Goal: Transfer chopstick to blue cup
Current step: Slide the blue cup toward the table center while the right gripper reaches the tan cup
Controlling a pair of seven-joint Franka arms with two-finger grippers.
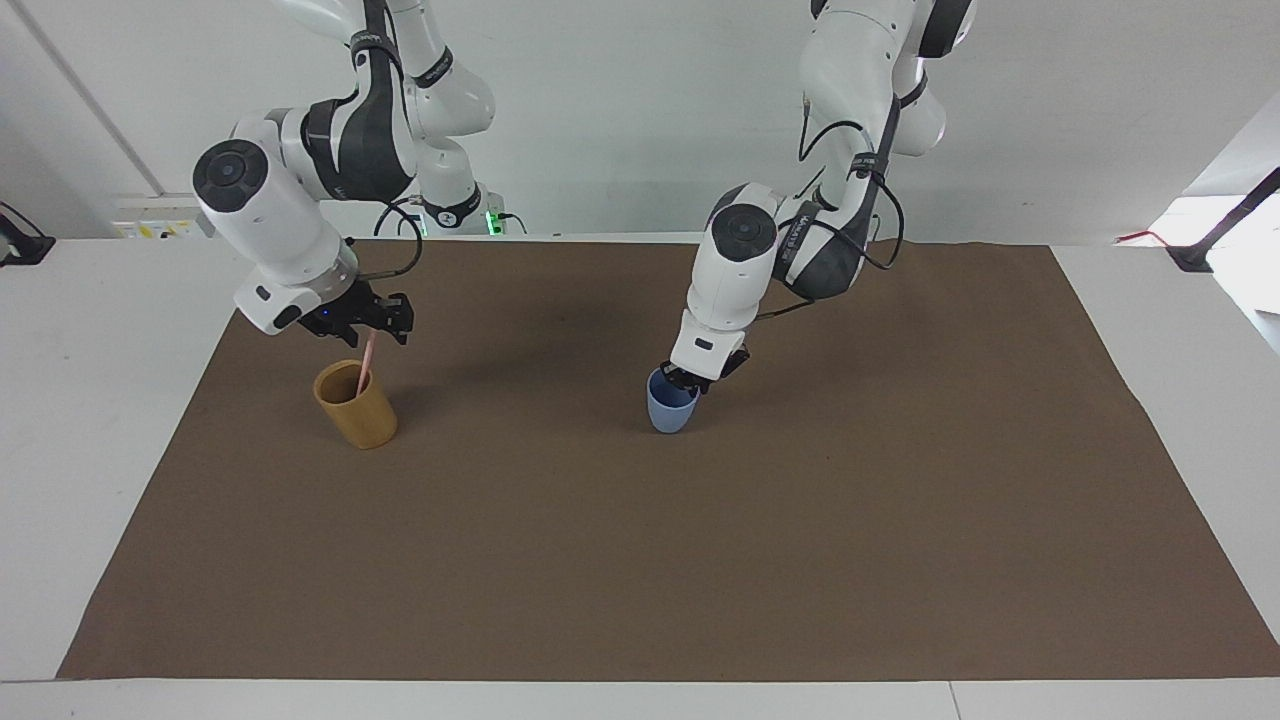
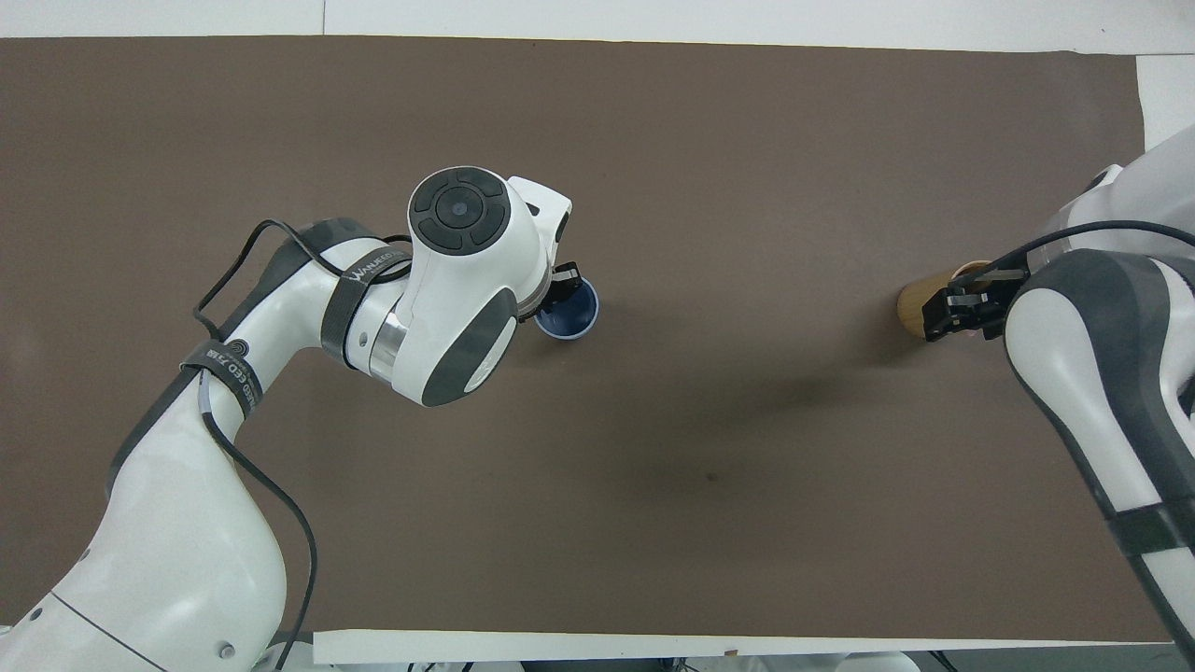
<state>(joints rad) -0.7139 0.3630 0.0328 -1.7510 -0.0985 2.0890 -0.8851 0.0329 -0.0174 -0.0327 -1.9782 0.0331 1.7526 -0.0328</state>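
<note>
The pale pink chopstick (image 1: 364,366) stands leaning in the tan cup (image 1: 358,412) toward the right arm's end of the table. My right gripper (image 1: 368,322) is low over that cup, level with the chopstick's top end. In the overhead view the right gripper (image 2: 966,306) covers most of the tan cup (image 2: 911,308) and hides the chopstick. The blue cup (image 1: 668,410) stands upright near the middle of the mat. My left gripper (image 1: 690,381) is at the blue cup's rim, on the side nearer the robots. Overhead, the left gripper (image 2: 563,285) sits at the edge of the blue cup (image 2: 571,319).
A brown mat (image 1: 640,560) covers most of the white table (image 1: 90,420). The two cups are about a third of the mat's length apart, at a similar distance from the robots. Both arms lean in over the mat from the robots' side.
</note>
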